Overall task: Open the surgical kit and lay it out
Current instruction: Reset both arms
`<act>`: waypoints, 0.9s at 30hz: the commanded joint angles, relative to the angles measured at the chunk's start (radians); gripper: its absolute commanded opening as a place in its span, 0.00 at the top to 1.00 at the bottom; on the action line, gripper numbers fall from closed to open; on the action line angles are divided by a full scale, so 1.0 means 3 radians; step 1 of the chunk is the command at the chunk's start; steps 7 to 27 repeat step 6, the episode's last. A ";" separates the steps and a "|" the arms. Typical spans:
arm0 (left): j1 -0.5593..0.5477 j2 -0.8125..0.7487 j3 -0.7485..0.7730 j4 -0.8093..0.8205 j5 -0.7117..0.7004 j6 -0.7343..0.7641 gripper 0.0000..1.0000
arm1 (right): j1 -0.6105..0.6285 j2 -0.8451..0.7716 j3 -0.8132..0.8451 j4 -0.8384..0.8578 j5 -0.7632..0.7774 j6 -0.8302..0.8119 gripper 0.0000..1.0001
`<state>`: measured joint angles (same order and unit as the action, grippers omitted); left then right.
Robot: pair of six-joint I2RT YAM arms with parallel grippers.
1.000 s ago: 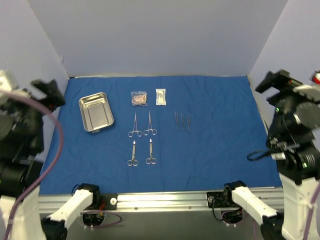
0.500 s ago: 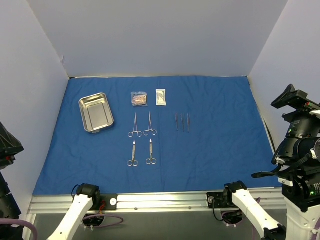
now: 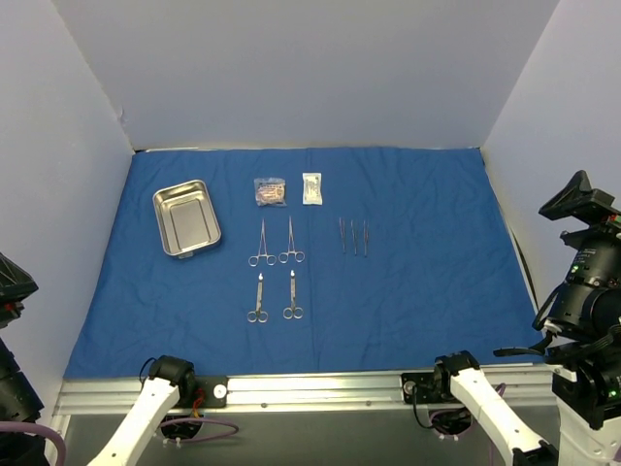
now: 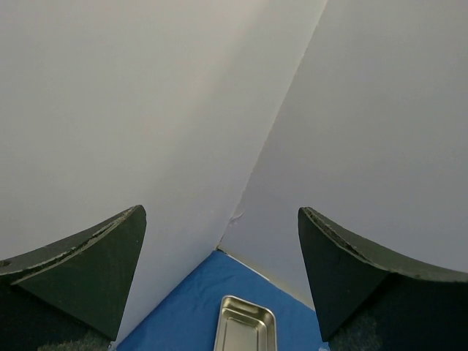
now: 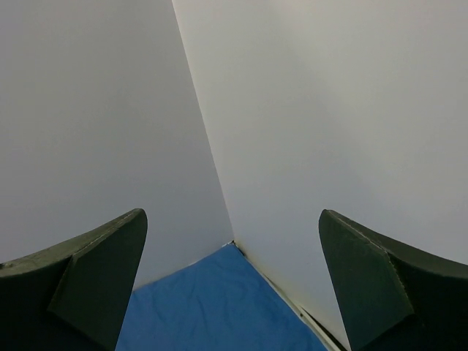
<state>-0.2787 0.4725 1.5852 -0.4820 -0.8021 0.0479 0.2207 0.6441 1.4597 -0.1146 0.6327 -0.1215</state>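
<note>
Surgical kit pieces lie spread out on the blue cloth wrap (image 3: 417, 291), which lies flat over the table from the back wall (image 3: 291, 78) to the near rail (image 3: 310, 388). You have the steel tray (image 3: 186, 221) at the left rear, turned slightly askew. To its right the two clear packets (image 3: 270, 191) sit side by side near the back. In front of them the four scissor-like instruments (image 3: 262, 245) form two rows of two, ring handles toward you. The three tweezers (image 3: 353, 236) lie parallel, just right of the rear pair of instruments.

Your left gripper (image 4: 219, 216) is up at the far left, outside the cloth's edge and well apart from every piece. Its fingers (image 4: 88, 270) are spread wide and hold nothing. Its wrist camera faces the left rear corner, with the tray low in view far beyond the tips. Your right gripper (image 5: 232, 219) is up at the far right, well apart from the tweezers. Its fingers are likewise wide and hold nothing, and it faces a wall corner with a wedge of cloth below.
</note>
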 commanded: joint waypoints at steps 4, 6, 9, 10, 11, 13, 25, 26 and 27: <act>-0.0073 -0.0041 -0.0038 0.0257 -0.0113 0.0025 0.06 | 0.0062 0.0036 -0.0013 0.0218 0.0013 -0.0117 0.00; -0.0073 -0.0061 -0.0043 0.0252 -0.0113 0.0004 0.06 | 0.0062 0.0036 -0.0018 0.0224 -0.0017 -0.0111 0.00; -0.0073 -0.0061 -0.0043 0.0252 -0.0113 0.0004 0.06 | 0.0062 0.0036 -0.0018 0.0224 -0.0017 -0.0111 0.00; -0.0073 -0.0061 -0.0043 0.0252 -0.0113 0.0004 0.06 | 0.0062 0.0036 -0.0018 0.0224 -0.0017 -0.0111 0.00; -0.0073 -0.0061 -0.0043 0.0252 -0.0113 0.0004 0.06 | 0.0062 0.0036 -0.0018 0.0224 -0.0017 -0.0111 0.00; -0.0073 -0.0061 -0.0043 0.0252 -0.0113 0.0004 0.06 | 0.0062 0.0036 -0.0018 0.0224 -0.0017 -0.0111 0.00; -0.0073 -0.0061 -0.0043 0.0252 -0.0113 0.0004 0.06 | 0.0062 0.0036 -0.0018 0.0224 -0.0017 -0.0111 0.00; -0.0073 -0.0061 -0.0043 0.0252 -0.0113 0.0004 0.06 | 0.0062 0.0036 -0.0018 0.0224 -0.0017 -0.0111 0.00; -0.0073 -0.0061 -0.0043 0.0252 -0.0113 0.0004 0.06 | 0.0062 0.0036 -0.0018 0.0224 -0.0017 -0.0111 0.00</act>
